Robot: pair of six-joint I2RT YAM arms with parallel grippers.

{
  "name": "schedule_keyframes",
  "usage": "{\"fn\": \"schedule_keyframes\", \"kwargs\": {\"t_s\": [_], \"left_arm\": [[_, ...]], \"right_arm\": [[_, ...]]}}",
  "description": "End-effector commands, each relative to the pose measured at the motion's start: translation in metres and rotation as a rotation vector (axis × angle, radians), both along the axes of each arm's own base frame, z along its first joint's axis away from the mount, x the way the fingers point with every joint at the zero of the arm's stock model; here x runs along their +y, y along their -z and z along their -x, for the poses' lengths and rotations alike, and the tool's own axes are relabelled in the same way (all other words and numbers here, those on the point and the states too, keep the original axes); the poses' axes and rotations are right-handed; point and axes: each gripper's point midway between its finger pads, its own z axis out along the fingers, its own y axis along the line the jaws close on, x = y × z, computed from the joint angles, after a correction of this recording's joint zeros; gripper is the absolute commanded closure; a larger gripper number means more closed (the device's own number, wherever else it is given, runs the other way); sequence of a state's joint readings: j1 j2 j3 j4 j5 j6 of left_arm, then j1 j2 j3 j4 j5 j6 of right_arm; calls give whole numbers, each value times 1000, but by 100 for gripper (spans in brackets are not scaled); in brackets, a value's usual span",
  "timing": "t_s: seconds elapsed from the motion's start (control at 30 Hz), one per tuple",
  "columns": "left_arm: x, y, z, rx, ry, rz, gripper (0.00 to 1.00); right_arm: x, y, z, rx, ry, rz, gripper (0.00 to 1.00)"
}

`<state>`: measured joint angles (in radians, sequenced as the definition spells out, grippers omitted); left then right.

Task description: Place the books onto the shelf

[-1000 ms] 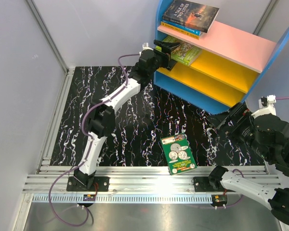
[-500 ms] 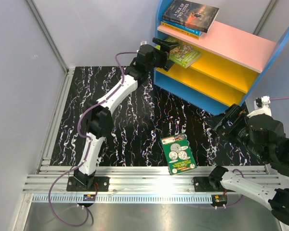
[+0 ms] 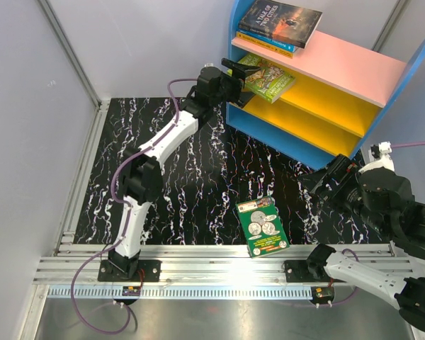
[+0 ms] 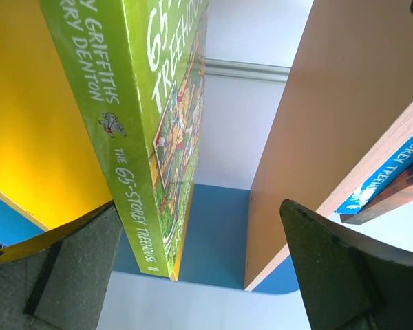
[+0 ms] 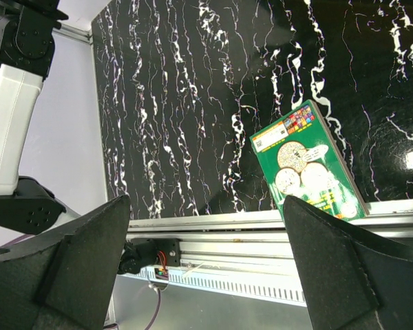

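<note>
Your left claw (image 3: pixel 238 74) is at the left end of the shelf (image 3: pixel 347 60), level with the gap under the pink top board. Its jaws are spread wide and nothing is clamped between them. In the left wrist view, the lime-green Treehouse book (image 4: pixel 148 103) shows in the gap between the two fingers, spine toward the camera. The left finger (image 4: pixel 69 265) sits just beside its lower corner; you cannot tell from here whether they touch. That book (image 3: pixel 269 78) lies flat on the upper yellow board (image 3: pixel 326 92), with one corner poking out past the board's edge. The dark Tale of Two Cities (image 3: pixel 280 21) lies on the pink top at its left end, stacked on the blue book (image 3: pixel 264 40). Your right claw (image 3: pixel 327 181) hangs above the black marbled table (image 3: pixel 198 184), near the shelf's lower right corner. Its jaws are also fully apart and empty. The green book with silver coins (image 3: pixel 262 227) lies flat on the table near the front rail, well apart from the right claw and right of centre in the right wrist view (image 5: pixel 306 165).
</note>
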<state>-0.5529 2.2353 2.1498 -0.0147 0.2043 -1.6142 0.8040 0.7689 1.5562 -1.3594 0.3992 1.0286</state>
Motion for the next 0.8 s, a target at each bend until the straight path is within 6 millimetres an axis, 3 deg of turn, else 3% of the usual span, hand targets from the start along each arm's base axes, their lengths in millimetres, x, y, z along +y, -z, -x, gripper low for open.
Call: {"fn": "schedule_keyframes", "kwargs": {"t_s": [0.0, 0.07, 0.13, 0.17, 0.37, 0.43, 0.5, 0.53, 0.6, 0.63, 0.67, 0.7, 0.73, 0.77], "left_arm": [[10, -61, 24, -120, 47, 58, 1], [13, -51, 27, -109, 48, 36, 1], [19, -56, 32, -118, 42, 39, 1], [21, -43, 31, -99, 46, 32, 1], [38, -27, 40, -56, 42, -35, 1], [45, -12, 46, -50, 38, -84, 1], [56, -18, 61, -66, 48, -108, 1], [61, 7, 71, -42, 67, -171, 1], [76, 13, 95, -25, 76, -253, 1], [83, 42, 108, 3, 95, -337, 1], [87, 60, 123, 41, 102, -400, 1], [94, 51, 143, 13, 103, -421, 1], [97, 62, 156, -4, 120, -474, 1], [99, 94, 180, 40, 152, -541, 1]], "right_arm": [[-7, 13, 5, 41, 1, 52, 0], [-7, 15, 5, 45, 4, 53, 0], [-7, 15, 6, 45, 4, 49, 0], [-7, 15, 5, 45, 4, 49, 0], [-7, 15, 6, 44, 5, 51, 0], [-6, 17, 6, 50, -2, 57, 0], [2, 26, 5, 81, -22, 62, 0], [10, 26, 2, 84, -38, 47, 0], [38, 38, -1, 147, -132, 54, 0], [45, 43, -3, 159, -168, 78, 0], [48, 52, -4, 198, -175, 110, 0], [53, 68, -10, 256, -172, 168, 0], [53, 78, -10, 281, -189, 206, 0], [61, 85, -15, 293, -210, 204, 0]]}}
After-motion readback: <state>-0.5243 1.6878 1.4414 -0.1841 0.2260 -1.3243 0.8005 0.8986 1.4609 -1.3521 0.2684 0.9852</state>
